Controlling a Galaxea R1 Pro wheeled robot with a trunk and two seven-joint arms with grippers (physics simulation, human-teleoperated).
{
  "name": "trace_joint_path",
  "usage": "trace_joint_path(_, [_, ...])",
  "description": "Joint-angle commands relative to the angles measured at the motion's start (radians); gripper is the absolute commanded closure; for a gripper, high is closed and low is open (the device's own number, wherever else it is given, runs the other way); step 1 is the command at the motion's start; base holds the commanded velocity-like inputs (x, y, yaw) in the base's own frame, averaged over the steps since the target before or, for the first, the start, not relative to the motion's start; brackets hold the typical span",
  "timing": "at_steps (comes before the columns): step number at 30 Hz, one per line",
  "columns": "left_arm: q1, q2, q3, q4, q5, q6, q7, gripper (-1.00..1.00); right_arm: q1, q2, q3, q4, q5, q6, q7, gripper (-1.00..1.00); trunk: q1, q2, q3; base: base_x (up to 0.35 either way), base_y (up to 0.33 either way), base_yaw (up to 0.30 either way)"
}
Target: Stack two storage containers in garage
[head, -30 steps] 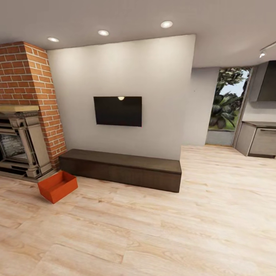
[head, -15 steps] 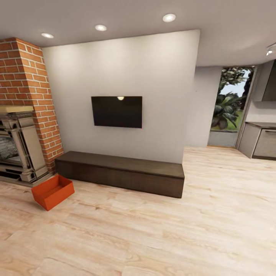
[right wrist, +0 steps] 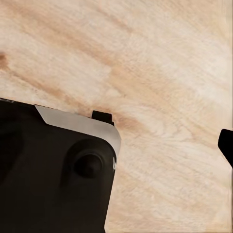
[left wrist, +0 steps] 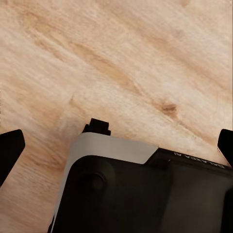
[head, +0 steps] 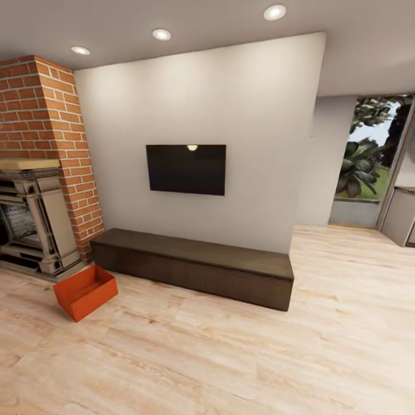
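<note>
Beside brick fireplace (head: 40,190), thin-walled rectangular orange-red storage container (head: 86,291) on wood planks (head: 230,357).

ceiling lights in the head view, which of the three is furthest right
The ceiling light nearest the picture's top edge, above the right part of the white wall that carries the television. The other two sit further left, toward the brick fireplace.

Orange-red storage container (head: 85,291), plain walls, on light wood plank floor (head: 230,357) w/ tan grain streaks. Fireplace chimney (head: 52,144) red brick, pale mortar lines; surround (head: 40,230) beige-grey stone. Low cabinet (head: 196,265) dark brown. Wall (head: 202,98) flat off-white, TV (head: 186,169) black. Window (head: 369,161) shows green foliage, pale sky. Wrist views: robot body (left wrist: 141,194) black w/ light grey trim over the same blond planks.
</note>
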Motion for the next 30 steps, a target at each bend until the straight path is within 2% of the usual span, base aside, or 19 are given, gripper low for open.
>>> trace_joint_path(1, [-0.001,0.000,-0.008,0.000,0.008,0.001,0.003,-1.00,-0.001,0.000,0.003,0.003,0.010,-0.004,-0.007,-1.00,0.001,-0.001,-0.001,0.324,0.000,0.259])
trace_joint_path(30, [-0.001,0.000,-0.009,0.000,0.009,0.001,0.003,-1.00,-0.001,-0.001,0.003,0.003,0.011,-0.004,-0.007,-1.00,0.001,-0.001,-0.001,0.324,0.000,0.268])
